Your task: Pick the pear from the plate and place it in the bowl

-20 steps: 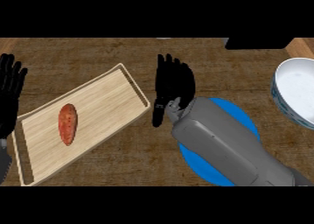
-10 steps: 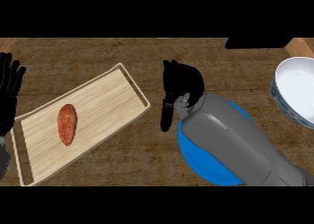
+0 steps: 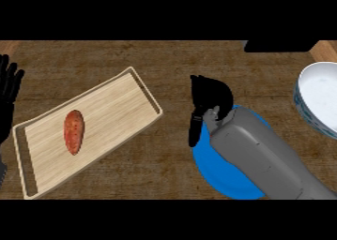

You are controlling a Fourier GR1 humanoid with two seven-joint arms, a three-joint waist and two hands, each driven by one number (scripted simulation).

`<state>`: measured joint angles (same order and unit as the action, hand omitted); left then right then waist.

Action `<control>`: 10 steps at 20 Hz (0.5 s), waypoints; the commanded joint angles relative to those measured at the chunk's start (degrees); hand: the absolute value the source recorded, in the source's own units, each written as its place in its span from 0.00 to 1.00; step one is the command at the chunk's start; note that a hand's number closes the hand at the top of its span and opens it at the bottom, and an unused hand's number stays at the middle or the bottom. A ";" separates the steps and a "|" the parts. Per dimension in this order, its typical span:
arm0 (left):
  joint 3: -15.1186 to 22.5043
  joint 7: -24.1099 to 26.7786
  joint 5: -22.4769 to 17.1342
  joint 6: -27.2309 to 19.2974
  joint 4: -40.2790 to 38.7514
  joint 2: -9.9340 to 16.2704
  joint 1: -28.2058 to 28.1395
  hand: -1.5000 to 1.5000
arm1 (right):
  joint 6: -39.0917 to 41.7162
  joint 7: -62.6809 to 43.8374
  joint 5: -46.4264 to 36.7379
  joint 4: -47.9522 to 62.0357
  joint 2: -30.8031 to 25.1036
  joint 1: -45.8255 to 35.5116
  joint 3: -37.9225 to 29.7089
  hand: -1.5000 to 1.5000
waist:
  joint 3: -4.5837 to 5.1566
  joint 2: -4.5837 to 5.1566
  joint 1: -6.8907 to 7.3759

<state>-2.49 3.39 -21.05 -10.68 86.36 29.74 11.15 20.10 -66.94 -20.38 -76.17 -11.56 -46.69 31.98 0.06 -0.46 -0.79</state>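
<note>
Blue plate (image 3: pixel 219 180) under right hand (image 3: pixel 210 101)

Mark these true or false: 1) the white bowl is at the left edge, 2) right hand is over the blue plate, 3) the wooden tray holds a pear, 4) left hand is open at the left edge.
1) False: the white bowl sits at the right edge.
2) True: the right hand is over the blue plate.
3) False: the wooden tray holds a sweet potato; no pear shows.
4) True: the left hand rests open, fingers up.
</note>
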 commanded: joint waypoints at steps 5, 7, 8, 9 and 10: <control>-0.13 2.04 1.69 0.43 -3.73 -1.61 1.37 0.50 | 2.40 -12.88 -2.94 -4.14 -0.01 5.60 1.04 0.00 | 0.02 0.24 -0.23; -0.08 0.62 1.09 0.65 -1.60 -1.96 0.97 0.50 | 1.60 -10.28 -4.62 -2.73 -0.16 7.46 1.03 0.00 | -0.02 0.25 0.50; 0.81 0.48 2.17 0.03 -2.01 -2.54 2.10 0.50 | 1.12 -8.07 -5.63 0.71 -0.13 6.67 0.36 0.00 | -0.03 0.40 0.67; -0.31 -0.43 2.07 -0.12 -3.30 -1.88 4.27 0.50 | 1.21 -4.65 -5.93 0.54 -2.35 8.19 -0.83 0.00 | -0.04 0.44 0.43; -0.04 0.26 2.43 -0.01 -0.95 -2.30 1.07 0.50 | 3.01 -8.18 -5.65 -3.89 -1.78 9.17 -0.75 0.00 | -0.03 0.22 0.51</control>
<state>-2.28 3.91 -19.20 -10.88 84.39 27.70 12.92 20.61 -64.95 -24.72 -77.77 -13.88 -39.31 31.60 0.03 -0.18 -0.56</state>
